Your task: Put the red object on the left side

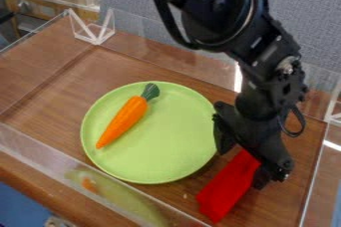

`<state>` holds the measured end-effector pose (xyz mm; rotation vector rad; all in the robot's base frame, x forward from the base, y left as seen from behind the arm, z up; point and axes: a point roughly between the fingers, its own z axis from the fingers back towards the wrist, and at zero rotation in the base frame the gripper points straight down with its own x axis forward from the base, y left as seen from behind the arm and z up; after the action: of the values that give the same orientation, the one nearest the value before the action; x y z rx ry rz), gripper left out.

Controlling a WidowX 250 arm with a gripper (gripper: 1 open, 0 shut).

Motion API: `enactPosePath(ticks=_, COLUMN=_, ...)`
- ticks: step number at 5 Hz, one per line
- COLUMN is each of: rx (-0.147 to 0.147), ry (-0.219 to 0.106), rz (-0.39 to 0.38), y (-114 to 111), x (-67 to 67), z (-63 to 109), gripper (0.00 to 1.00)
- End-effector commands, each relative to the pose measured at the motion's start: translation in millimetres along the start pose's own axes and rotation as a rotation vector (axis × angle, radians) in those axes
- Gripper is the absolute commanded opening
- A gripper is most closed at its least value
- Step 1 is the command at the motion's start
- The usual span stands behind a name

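Glossy red object, smooth green plate, wood-grain table behind clear plastic walls.

A single view is provided, taken from above and in front of the wooden table, angled steeply downward. The scene is framed closely: the green plate sits centre, the black arm enters from the top, and clear acrylic walls are cropped at the edges.
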<state>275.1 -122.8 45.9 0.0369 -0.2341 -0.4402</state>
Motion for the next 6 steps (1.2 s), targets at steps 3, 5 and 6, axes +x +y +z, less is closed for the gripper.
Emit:
enactPosePath(ticks=3, rx=-0.013, ry=-0.101, rz=-0.032, y=-6.4, x=34.3, z=21.7, gripper=1.0)
enactPosePath(ticks=5, rx=-0.042, ry=-0.105, rz=-0.076, y=-9.7, x=31.3, z=21.1, gripper=0.0)
enactPosePath(ticks=6, rx=-0.045, ry=-0.104, rz=-0.108, y=-8.6, x=23.7, z=20.5, gripper=1.0)
